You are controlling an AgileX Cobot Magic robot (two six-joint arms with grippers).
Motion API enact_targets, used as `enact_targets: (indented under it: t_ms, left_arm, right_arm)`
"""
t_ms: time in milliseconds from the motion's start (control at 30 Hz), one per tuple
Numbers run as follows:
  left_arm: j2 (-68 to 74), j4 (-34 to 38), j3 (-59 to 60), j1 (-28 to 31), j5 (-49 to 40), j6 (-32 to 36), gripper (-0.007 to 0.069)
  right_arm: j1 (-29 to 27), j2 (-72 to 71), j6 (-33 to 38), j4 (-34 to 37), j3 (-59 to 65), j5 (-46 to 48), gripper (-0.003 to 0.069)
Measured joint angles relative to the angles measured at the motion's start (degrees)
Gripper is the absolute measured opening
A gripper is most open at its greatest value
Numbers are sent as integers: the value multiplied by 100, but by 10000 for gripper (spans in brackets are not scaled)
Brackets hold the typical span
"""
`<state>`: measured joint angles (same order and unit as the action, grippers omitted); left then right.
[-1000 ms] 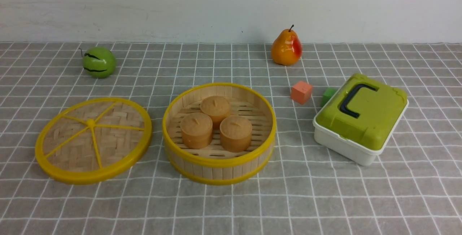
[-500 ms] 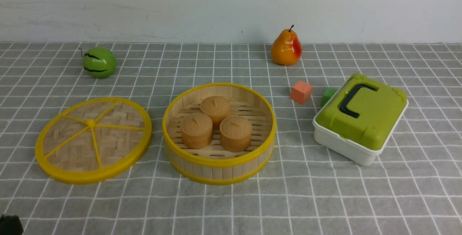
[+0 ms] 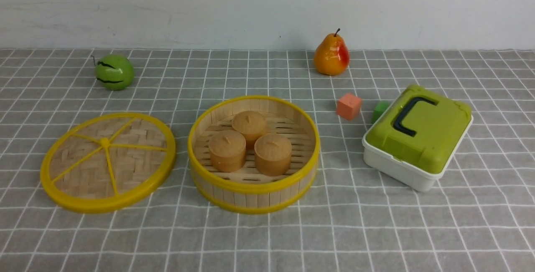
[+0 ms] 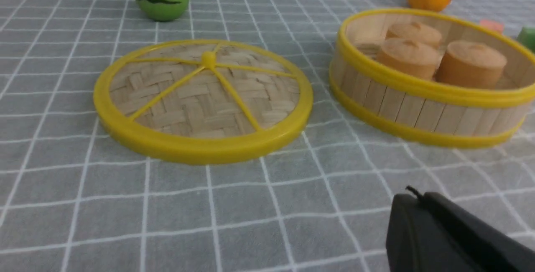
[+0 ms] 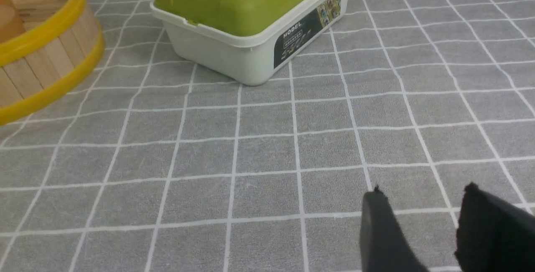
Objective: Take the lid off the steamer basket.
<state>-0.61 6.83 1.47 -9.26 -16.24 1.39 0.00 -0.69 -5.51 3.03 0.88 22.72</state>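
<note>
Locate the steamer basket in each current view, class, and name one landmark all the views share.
Front view: the steamer basket, near the centre.
Left wrist view: at the picture's upper right.
Right wrist view: at the picture's upper left, cut off by the edge.
Shared landmark: the white-lined grey table surface.

The steamer basket (image 3: 255,199) has pale slats and yellow rims. Left of the basket, the lid (image 3: 142,167) shows tan herringbone and yellow spokes. Behind the basket and to its right is an orange pear (image 3: 330,57) blushed red; right of the basket, a white box (image 3: 397,171) has an olive-green cover (image 3: 439,130).
</note>
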Motion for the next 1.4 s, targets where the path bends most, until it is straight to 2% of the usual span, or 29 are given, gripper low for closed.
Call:
enact_targets:
  t_ms: [100,267,367,500,667,1400]
  left_arm:
    - [0,-195,20,0,-590,-348,-13]
    - [0,-415,33,0,-657,-1027,-13]
    - [0,-520,33,0,-662,-1213,-13]
    - [0,-543,33,34,-662,-1268,-12]
    - [0,-554,33,485,-662,-1280,-12]
    - [0,-579,33,505,-662,-1280,-1]
  right_arm:
    - [0,0,0,0,0,0,241]
    - [0,0,0,0,0,0,241]
    - [0,0,0,0,0,0,241]
    - [0,0,0,0,0,0,241]
    - [0,0,0,0,0,0,241]
    - [0,0,0,0,0,0,241]
